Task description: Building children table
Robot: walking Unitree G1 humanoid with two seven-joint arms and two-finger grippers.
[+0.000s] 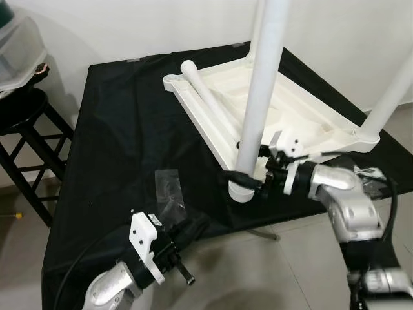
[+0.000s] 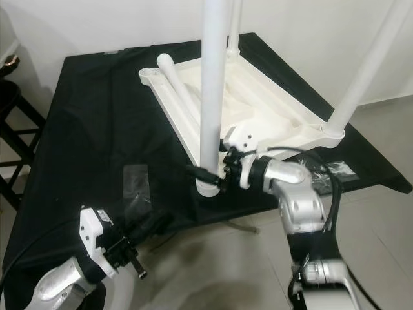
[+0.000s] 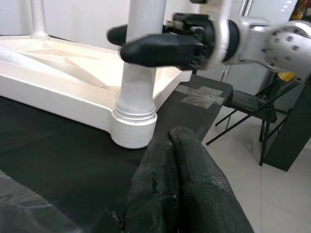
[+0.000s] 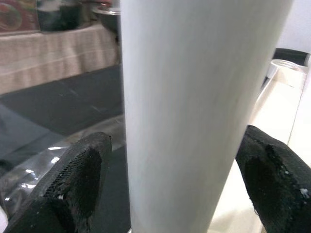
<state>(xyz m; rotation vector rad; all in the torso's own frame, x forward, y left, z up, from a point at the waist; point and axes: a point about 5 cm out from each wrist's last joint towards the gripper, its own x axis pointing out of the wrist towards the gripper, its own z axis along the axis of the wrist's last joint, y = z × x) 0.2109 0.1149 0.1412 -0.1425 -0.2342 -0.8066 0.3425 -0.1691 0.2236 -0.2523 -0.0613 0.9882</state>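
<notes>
— On the black-draped table (image 1: 116, 129), what is recorded?

— White tabletop (image 1: 271, 103) lying upside down, three legs standing in its corner sockets. A fourth, loose leg (image 1: 210, 97) lies across its underside. The near leg (image 1: 261, 97) rises from the near corner socket.

— Right gripper (image 1: 248, 175)?

— Fingers spread wide, one on each side of the near leg just above the socket. Right wrist view shows a gap between only the left-hand pad (image 4: 77, 174) and the leg; contact cannot be confirmed.

— Left gripper (image 3: 177, 160)?

— Low at the table's near edge, fingers pressed together, empty. Its wrist view shows the socket collar and the right gripper's fingers from the side.

— Anything obscured?

— Leg tops are cut off by the head views. A clear plastic bag (image 1: 169, 187) lies on the cloth; contents unreadable. Dark stool (image 1: 26, 129) stands left.
</notes>
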